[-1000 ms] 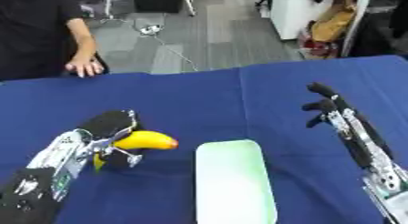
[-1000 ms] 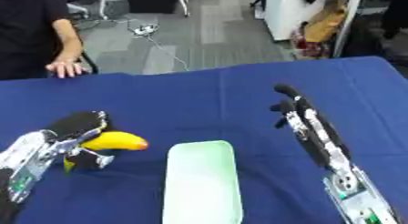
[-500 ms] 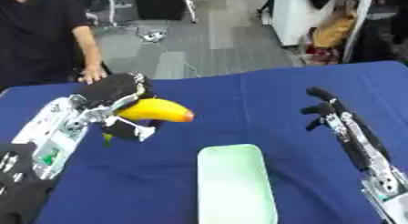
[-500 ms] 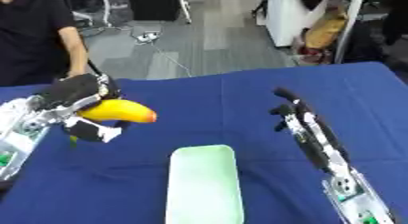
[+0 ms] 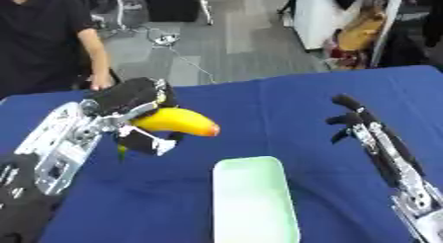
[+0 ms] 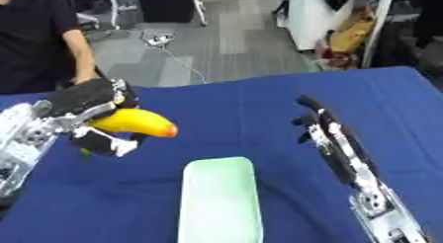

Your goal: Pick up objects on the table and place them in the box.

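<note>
While the left hand (image 5: 130, 96) clasps a banana-like yellow object (image 5: 173, 122), the right hand (image 6: 313, 119) looks open.

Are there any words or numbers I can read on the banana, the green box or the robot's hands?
None: no words, numbers or signs can be read anywhere.
The banana in the left hand is plain yellow.
The green box is plain.
The right hand shows no label, and neither does the blue table.
</note>
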Action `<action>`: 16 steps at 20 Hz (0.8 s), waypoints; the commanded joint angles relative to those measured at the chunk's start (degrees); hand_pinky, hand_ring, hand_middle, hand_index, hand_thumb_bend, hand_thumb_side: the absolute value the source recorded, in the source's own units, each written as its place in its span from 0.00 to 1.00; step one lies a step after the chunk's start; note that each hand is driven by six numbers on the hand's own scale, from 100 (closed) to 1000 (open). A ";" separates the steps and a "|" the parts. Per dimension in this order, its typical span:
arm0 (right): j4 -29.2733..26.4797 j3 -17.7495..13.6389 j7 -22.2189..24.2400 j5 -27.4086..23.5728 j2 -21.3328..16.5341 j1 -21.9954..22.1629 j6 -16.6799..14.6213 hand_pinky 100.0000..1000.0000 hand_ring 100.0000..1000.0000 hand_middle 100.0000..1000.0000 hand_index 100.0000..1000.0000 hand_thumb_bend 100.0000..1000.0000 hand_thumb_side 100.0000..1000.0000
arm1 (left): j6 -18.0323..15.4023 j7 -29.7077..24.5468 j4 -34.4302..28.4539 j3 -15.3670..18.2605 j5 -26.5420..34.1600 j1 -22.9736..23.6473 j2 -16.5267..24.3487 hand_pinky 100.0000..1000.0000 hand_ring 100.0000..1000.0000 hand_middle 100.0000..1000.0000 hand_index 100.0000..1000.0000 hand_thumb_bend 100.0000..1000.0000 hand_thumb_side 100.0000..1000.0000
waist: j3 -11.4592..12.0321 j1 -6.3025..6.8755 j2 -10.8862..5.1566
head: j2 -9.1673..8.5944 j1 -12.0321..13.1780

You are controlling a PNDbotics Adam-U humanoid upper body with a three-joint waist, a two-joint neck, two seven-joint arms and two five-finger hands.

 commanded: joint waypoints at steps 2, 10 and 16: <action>-0.57 -0.30 0.04 -0.11 -0.26 -0.84 -0.06 0.51 0.73 0.93 1.00 0.03 1.00 | -1.61 -1.05 -1.41 -1.93 -0.03 -3.00 -0.79 0.00 0.00 0.00 0.06 0.00 0.17 | -0.11 -0.06 -1.42 | -0.61 -0.31; -0.61 -0.31 0.10 -0.22 0.05 -1.04 -0.12 0.51 0.73 0.93 1.00 0.03 1.00 | -5.29 -3.62 -0.58 -6.37 -1.76 -5.63 -7.40 0.00 0.00 0.00 0.06 0.00 0.16 | -0.49 -0.44 -0.92 | -1.19 0.71; -0.67 -0.42 -0.02 -0.38 0.14 -1.22 -0.10 0.51 0.73 0.93 1.00 0.03 1.00 | -6.22 -4.72 0.17 -7.06 -2.63 -5.08 -9.70 0.00 0.00 0.00 0.06 0.00 0.16 | -0.69 -0.66 -0.52 | -1.40 0.87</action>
